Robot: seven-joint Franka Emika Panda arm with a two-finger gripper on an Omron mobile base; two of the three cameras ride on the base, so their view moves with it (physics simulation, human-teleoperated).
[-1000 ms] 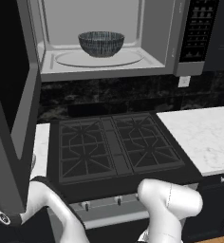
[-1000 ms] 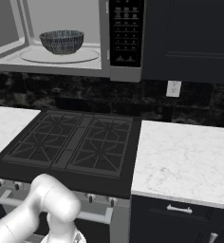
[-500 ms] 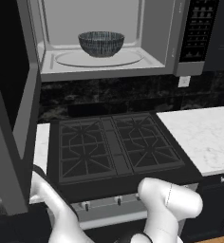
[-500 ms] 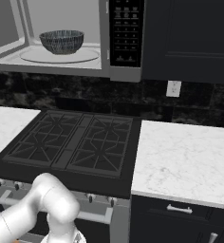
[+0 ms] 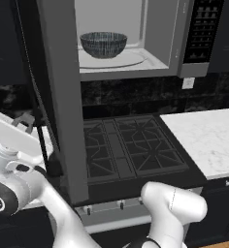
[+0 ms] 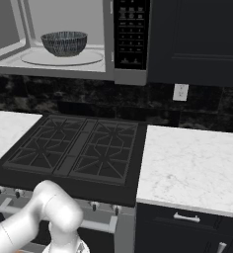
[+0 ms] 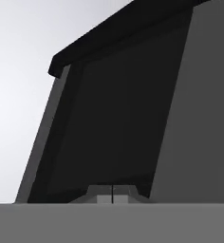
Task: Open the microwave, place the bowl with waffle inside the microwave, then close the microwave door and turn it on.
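Up high, the microwave (image 5: 136, 43) is open, and the bowl (image 5: 103, 44) sits upright on the round turntable (image 6: 64, 57) inside the light grey space, with its open side facing up. The waffle cannot be seen from here because the bowl's wall hides its bottom. The microwave door (image 5: 63, 106) is swung out to the left side and stands tall, with its long side going up and down and its edge turned toward the left base camera. The black button panel (image 6: 131, 34) is on the right side of the microwave. Below the microwave is a black stove (image 6: 74, 148) with dark grates, and a white marble counter (image 6: 192, 168) lies just beside it on the right. The end effector (image 7: 112, 194) is right up close to the dark glass of the door, and its two tips are pressed together with nothing between them.
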